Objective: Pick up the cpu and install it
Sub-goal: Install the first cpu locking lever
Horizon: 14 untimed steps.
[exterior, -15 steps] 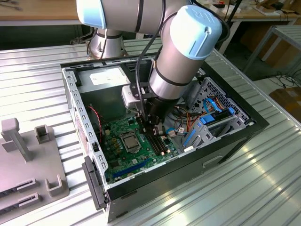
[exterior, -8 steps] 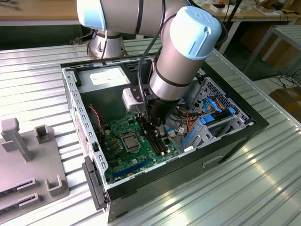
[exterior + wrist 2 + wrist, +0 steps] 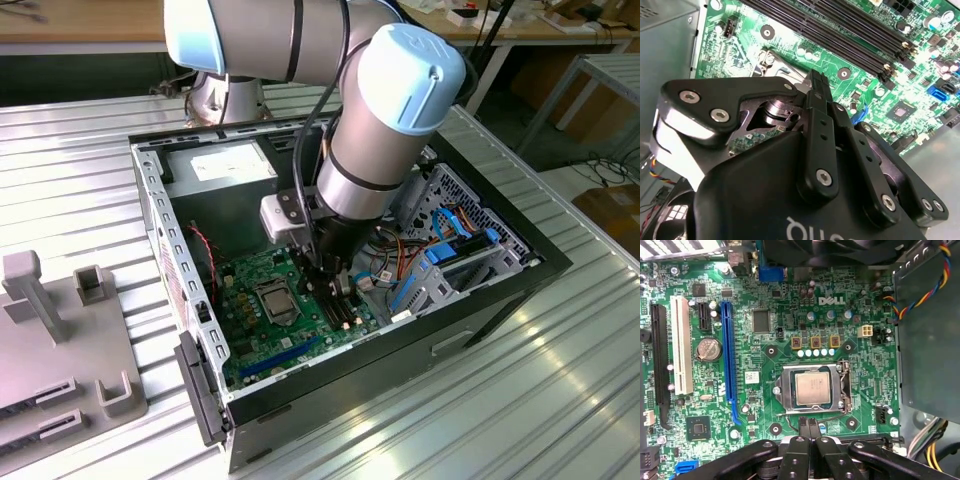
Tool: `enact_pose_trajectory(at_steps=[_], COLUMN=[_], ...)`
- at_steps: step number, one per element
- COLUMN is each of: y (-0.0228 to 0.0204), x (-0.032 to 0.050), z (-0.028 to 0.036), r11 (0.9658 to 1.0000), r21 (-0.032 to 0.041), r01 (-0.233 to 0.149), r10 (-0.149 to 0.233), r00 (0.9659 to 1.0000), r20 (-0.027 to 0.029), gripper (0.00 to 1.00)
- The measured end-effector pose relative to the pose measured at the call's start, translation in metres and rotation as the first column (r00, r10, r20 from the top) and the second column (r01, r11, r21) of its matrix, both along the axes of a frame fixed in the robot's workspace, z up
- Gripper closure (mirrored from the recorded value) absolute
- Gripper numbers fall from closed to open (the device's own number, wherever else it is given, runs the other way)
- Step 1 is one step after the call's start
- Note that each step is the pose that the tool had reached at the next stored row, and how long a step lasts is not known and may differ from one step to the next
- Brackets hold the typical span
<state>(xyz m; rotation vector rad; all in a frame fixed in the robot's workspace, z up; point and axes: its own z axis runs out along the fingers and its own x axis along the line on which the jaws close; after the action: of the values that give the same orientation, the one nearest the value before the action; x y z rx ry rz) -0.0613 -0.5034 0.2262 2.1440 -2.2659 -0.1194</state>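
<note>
Hanging over the green motherboard (image 3: 765,365) inside the open case (image 3: 480,310), the gripper (image 3: 809,424) has its two black fingers pressed together, tips meeting with no gap, and nothing is held between them. In the first wrist view the tips sit just beside the socket (image 3: 812,388), at the edge of its frame, touching neither the frame nor the chip as far as can be seen. The finger links are matte black metal with bright hex screws, as the second wrist view shows at the gripper (image 3: 816,82).

The cpu (image 3: 812,388) lies flat in the socket: a small square with a pale silver-grey metal face and rounded corners, level with the silver frame around it. In the exterior view the cpu (image 3: 274,297) is left of the gripper (image 3: 325,272), near the middle of the board.

Beyond the socket are a long blue slot (image 3: 729,355), a white slot (image 3: 681,345), a round coin battery (image 3: 708,348) and a dark square chip (image 3: 699,428). The case stands on a ribbed metal table (image 3: 560,400). A grey plastic fixture (image 3: 60,340) lies on the exterior view's left.
</note>
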Motion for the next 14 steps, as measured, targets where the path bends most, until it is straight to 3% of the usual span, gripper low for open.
enact_pose_trajectory(at_steps=[7, 14], y=[-0.0051, -0.0052], x=[-0.0001, 0.0], z=[-0.0014, -0.0014], r11=[0.9999, 0.9999], r21=[-0.0029, -0.003], r01=[-0.014, -0.015], r10=[0.014, 0.015], r00=[0.9999, 0.9999], r20=[-0.0001, -0.0001], gripper=[0.89, 0.89])
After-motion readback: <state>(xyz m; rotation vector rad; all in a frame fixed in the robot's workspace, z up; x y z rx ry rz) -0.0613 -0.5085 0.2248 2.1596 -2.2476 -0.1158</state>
